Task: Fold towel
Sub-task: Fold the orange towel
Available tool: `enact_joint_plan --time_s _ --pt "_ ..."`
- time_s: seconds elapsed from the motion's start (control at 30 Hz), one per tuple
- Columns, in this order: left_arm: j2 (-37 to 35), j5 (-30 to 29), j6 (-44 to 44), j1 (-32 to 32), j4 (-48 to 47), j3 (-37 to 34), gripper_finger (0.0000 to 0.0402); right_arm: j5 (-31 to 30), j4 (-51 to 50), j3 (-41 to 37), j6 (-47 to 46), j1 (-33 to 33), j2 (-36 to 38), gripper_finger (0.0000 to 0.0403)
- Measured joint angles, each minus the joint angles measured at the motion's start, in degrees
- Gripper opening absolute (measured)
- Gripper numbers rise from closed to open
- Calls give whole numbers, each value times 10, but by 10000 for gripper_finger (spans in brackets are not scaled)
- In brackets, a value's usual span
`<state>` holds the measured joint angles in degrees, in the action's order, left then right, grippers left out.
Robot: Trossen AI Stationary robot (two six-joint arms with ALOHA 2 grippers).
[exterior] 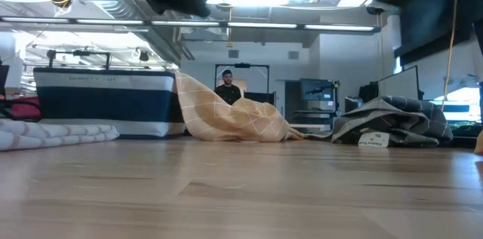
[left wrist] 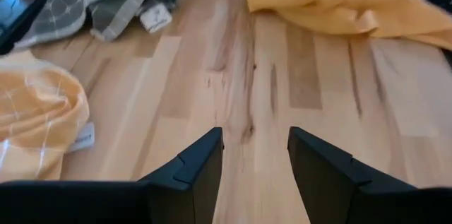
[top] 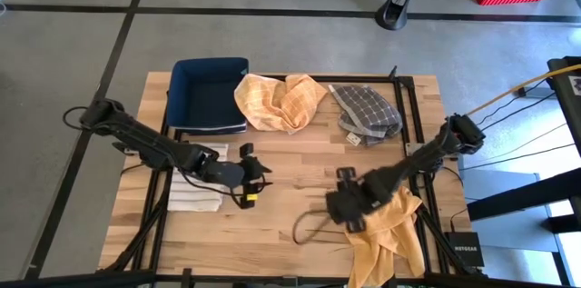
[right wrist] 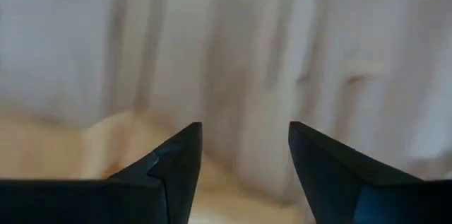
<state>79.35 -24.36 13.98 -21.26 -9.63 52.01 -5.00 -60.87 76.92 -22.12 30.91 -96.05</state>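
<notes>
Where wooden table [top: 281, 193] ends, grey floor [top: 272, 38], possibly concrete.

Plain yellow cloth towel [top: 392, 229]: crumpled, unfolded. It lies at the wooden table's [top: 290, 206] front right, draping over the front edge.

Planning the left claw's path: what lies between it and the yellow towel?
Bare wood only, per the left wrist view, between left claw and yellow towel.

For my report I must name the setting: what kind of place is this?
Probably a robotics lab or workshop: a wooden table on a concrete floor, monitors behind it, and a person standing in the background.
</notes>
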Motion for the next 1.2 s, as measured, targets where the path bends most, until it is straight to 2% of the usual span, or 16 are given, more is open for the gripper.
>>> enact_joint_plan --time_s 0.1,0.3,0.5,0.67,0.77,0.93,1.0,1.1,1.2 --pt "11 0 5 0 -17 0 155 32 -9 -3 -44 50 -3 214" --pt "17 0 4 0 -19 0 155 8 53 -30 -96 133 -27 214" --pt "18 0 5 10 10 0 155 -24 70 -36 -114 141 -80 214" --pt "19 -1 11 20 12 0 155 -40 65 -36 -135 124 -101 209" --pt "19 -1 12 20 12 0 155 -58 46 -36 -155 106 -104 169" --pt "19 -1 10 19 8 0 155 -61 27 -33 -144 83 -100 26" --pt "19 -1 17 19 8 0 155 -83 19 -23 -134 74 -89 16" --pt "19 -1 17 19 6 0 155 -153 -16 11 -134 55 -63 15" --pt "19 0 18 19 7 0 155 -246 -38 52 -123 29 -39 6"
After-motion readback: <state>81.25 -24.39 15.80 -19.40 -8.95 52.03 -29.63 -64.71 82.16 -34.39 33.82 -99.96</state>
